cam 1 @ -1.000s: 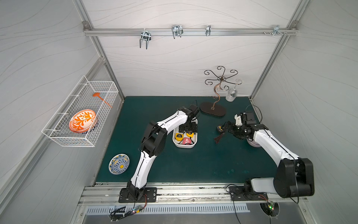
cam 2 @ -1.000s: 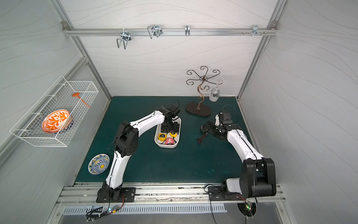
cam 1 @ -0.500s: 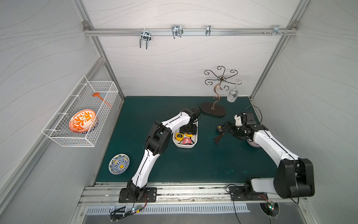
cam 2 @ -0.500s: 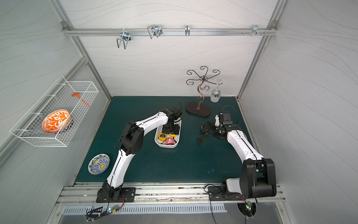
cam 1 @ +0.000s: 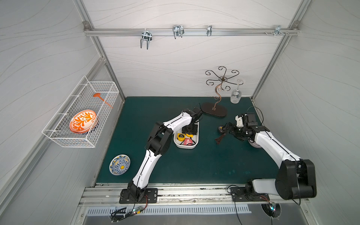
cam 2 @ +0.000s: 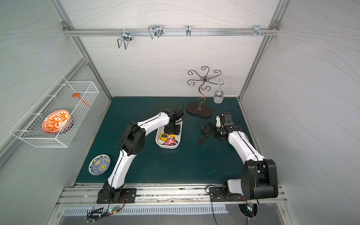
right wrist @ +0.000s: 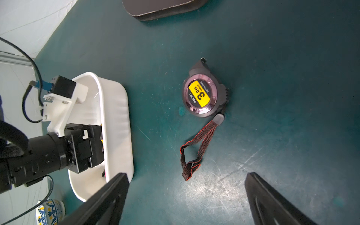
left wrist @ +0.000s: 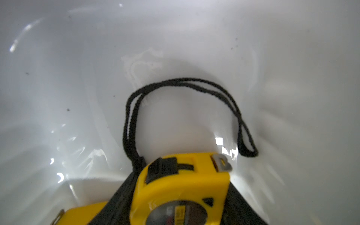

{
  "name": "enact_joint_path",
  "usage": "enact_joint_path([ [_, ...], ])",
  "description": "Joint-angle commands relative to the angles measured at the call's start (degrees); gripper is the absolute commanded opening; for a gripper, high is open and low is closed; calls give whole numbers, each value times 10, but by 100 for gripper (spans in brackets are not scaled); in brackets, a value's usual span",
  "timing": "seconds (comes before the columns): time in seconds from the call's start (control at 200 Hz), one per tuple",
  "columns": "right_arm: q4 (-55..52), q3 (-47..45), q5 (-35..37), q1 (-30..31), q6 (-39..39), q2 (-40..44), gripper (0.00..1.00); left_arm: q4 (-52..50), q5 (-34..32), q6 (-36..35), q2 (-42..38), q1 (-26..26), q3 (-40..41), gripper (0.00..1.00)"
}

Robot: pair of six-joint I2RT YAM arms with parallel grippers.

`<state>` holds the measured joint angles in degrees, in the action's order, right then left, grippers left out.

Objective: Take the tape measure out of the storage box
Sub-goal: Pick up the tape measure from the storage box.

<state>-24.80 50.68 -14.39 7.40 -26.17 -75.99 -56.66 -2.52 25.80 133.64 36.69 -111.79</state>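
Our left claw (cam 1: 190, 132) reaches down inside the storage box (cam 1: 186, 147), its pads pressed against both sides of a yellow tape measure (left wrist: 185, 181). Just beside the claw the box also holds a second yellow tape (cam 1: 180, 137) and a pink tape (cam 1: 188, 141). Our right claw (right wrist: 187, 176) gapes wide and empty above a dark tape measure (right wrist: 202, 95) on the table (right wrist: 272, 78).

Tape measure (left wrist: 183, 181) in storage box (cam 1: 186, 146), second tape measure (right wrist: 202, 97) on mat (cam 1: 194, 165) to right, stand (cam 1: 214, 112) behind
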Motion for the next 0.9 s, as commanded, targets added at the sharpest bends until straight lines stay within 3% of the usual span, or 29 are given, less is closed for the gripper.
enact_joint_path([
  [0.0, 20, -8, -21, 5, -2, 15, 99, 0, 5, 18, -55, -16, 5, 6],
  [0.12, 41, -13, -38, 17, -1, 19, 99, 3, 9, 35, -101, -28, 7, 0],
  [0.4, 134, -45, -85, 59, -11, 48, 99, 57, 33, 101, -214, -45, 51, 0],
  [0.895, 363, -114, -79, 164, -49, 125, 98, 235, 158, 288, -337, -45, 177, 0],
])
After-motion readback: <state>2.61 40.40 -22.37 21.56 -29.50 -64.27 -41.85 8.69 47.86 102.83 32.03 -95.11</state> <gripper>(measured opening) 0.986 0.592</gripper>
